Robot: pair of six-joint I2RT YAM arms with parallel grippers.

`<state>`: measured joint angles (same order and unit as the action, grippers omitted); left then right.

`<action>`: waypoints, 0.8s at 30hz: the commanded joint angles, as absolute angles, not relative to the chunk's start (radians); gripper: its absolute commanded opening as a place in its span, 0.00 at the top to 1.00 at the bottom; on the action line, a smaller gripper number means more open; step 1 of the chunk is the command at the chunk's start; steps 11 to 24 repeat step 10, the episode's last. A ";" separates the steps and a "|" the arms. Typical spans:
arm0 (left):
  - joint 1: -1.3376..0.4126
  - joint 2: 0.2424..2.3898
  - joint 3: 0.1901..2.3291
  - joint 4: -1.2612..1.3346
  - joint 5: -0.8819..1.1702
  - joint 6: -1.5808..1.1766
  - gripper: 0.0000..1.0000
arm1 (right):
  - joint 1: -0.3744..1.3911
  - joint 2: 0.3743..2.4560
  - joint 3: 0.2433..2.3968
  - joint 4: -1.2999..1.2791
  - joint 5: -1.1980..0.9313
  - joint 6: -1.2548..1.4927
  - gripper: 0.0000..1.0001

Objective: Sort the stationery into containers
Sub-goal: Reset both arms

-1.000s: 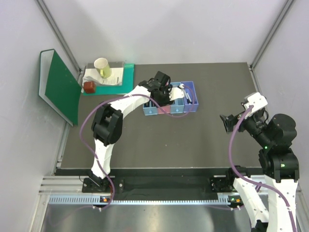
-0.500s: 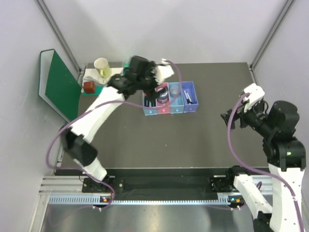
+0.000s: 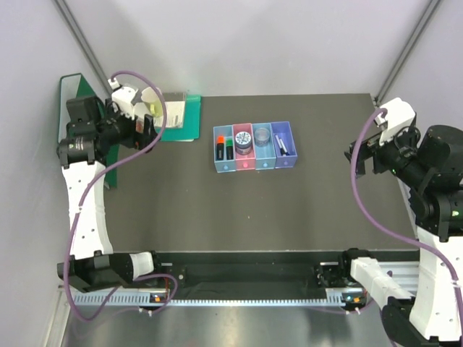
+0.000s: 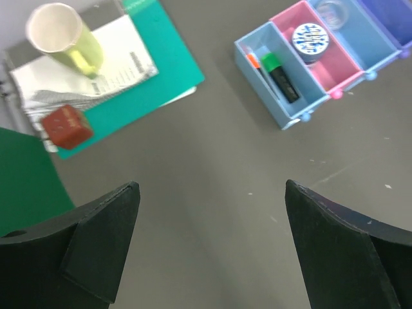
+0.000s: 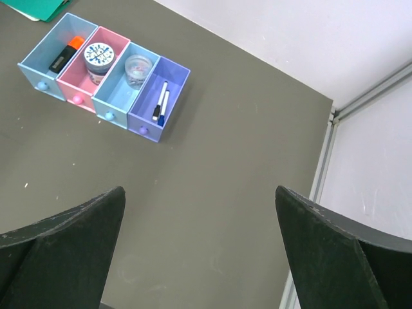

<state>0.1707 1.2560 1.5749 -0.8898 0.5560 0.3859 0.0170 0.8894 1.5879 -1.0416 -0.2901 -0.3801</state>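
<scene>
The four joined bins stand in a row at mid-table. The light blue bin holds two black highlighters, one green-capped and one orange-capped. The pink bin holds the blue-patterned tin. The blue bin holds the clear tub. The purple bin holds the white pens. The tan block is out of view. My left gripper is open and empty, raised at the far left. My right gripper is open and empty, high at the right.
A mug and a red-brown block sit on a booklet on a teal folder at the back left. A green folder leans on the left wall. A frame post stands at the back right.
My left arm has swung away from the bins to the far left and risen. My right arm has pulled back and up to the right.
</scene>
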 commanded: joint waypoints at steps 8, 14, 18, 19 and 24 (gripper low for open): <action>0.186 1.204 1.539 -0.873 0.707 0.296 0.01 | 0.008 0.893 1.631 -1.031 -0.270 -0.356 0.01; 0.187 1.203 1.536 -0.865 0.709 0.295 0.01 | 0.008 0.891 1.629 -1.028 -0.268 -0.356 0.00; 0.187 1.203 1.536 -0.865 0.709 0.295 0.01 | 0.008 0.891 1.629 -1.028 -0.268 -0.356 0.00; 0.187 1.203 1.536 -0.865 0.709 0.295 0.01 | 0.008 0.891 1.629 -1.028 -0.268 -0.356 0.00; 0.187 1.203 1.536 -0.865 0.709 0.295 0.01 | 0.008 0.891 1.629 -1.028 -0.268 -0.356 0.00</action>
